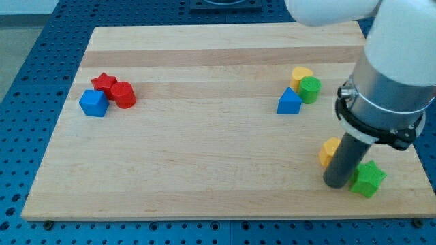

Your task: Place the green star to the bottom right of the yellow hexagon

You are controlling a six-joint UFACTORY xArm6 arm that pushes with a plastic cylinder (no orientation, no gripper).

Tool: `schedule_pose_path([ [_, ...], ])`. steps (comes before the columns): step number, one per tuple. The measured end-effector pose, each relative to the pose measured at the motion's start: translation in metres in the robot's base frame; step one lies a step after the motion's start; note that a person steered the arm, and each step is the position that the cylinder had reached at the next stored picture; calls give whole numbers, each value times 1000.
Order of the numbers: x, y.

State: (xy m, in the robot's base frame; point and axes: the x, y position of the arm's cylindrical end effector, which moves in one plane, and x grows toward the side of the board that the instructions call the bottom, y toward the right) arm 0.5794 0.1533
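wooden board (pixel 204 136) on blue pegboard (pixel 41 68)

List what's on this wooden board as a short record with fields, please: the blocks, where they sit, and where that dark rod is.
board: wooden board on a blue pegboard
left group: red star, red cylinder, blue cube, bunched together
upper right group: yellow heart, green cylinder, blue block
lower right: yellow hexagon, partly hidden behind the rod; green star
my tip: between the yellow hexagon and the green star, against the star's left side
task state: green star lies to the bottom right of the yellow hexagon
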Motion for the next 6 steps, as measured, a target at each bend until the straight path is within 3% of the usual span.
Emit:
schedule_pose_path([
  [2, 25, 4],
  [6, 19, 53],
])
